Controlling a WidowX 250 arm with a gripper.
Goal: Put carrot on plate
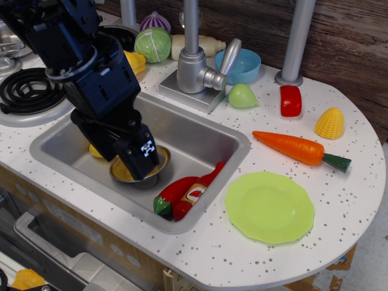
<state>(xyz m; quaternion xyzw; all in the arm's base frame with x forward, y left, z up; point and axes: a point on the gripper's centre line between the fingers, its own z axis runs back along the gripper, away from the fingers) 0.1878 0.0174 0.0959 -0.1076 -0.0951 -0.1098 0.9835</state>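
Carrot (301, 149) is lying flat on the white speckled bench (357, 200) nr the right edge, pointed tip facing the sink (200, 136), green stem end facing the right edge. Plate (270, 207) is sitting nr the front edge, just fwd of the carrot, not touching it; plate is bare. Hand (140, 159) is hanging down inside the sink on the black arm (91, 66), well apart from both carrot and plate, its tip sitting over a small metal bowl (136, 177) w/ something yellow in it. Hand state: open, holding nothing. Ketchup bottle (197, 191) and chili pepper (171, 195) are lying side by side in the sink's front right corner, touching. Red block (290, 100), corn piece (330, 123) and pale green pear-like fruit (242, 96) are resting twd the back right of the bench. Blue bowl (242, 65) is sitting behind the faucet (197, 60); cabbage (153, 44) is at the back edge. Stove coil (27, 91) is showing at the left edge.
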